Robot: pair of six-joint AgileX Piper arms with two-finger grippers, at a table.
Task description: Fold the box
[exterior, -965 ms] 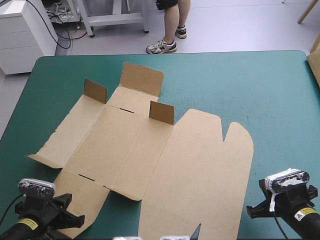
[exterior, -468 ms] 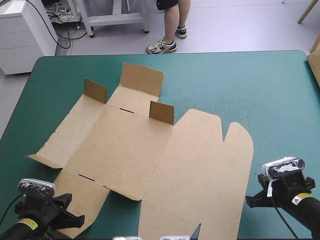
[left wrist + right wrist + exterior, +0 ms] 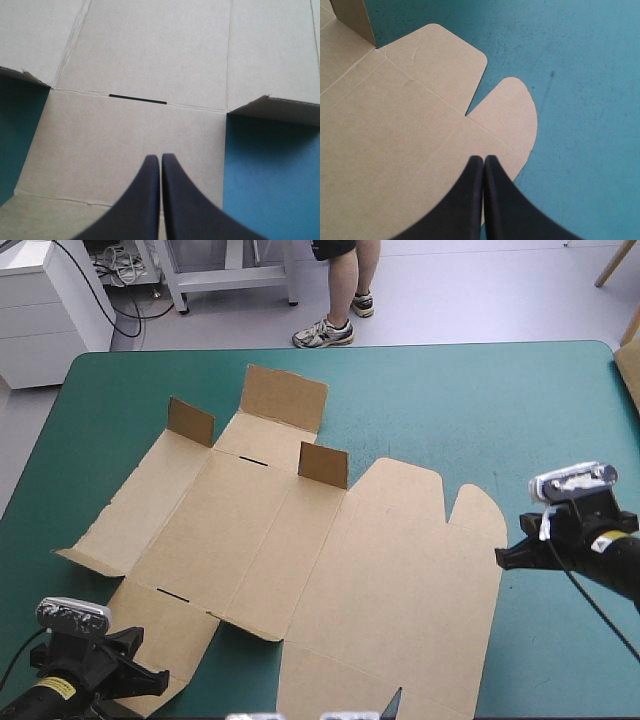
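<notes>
Box (image 3: 300, 560) lies as a cut brown sheet across the left and middle of the high view, running from the upper left down to the bottom centre on the teal-green table (image 3: 450, 400), and it is almost wholly flat. Only three small flaps in the upper part of that view stand up: one at the upper left (image 3: 190, 422), a wider one beside it (image 3: 285, 398) and one nearer the middle (image 3: 323, 465). No wall is raised along its full length, nothing is tucked into the slot (image 3: 137, 99), and the broad lid panel with its rounded tab (image 3: 512, 115) rests flat on the cover. I judge the folding barely begun, with the side walls, the tucking and the tray shape all left to do. The left gripper (image 3: 160, 159), its black fingers pressed together on nothing, sits over the sheet's panel at the lower left of the high view, the slot just ahead of it. The right gripper (image 3: 480, 159), likewise pinched together and empty, hangs over the sheet's right edge beside the rounded tab. Neither one touches the board.
</notes>
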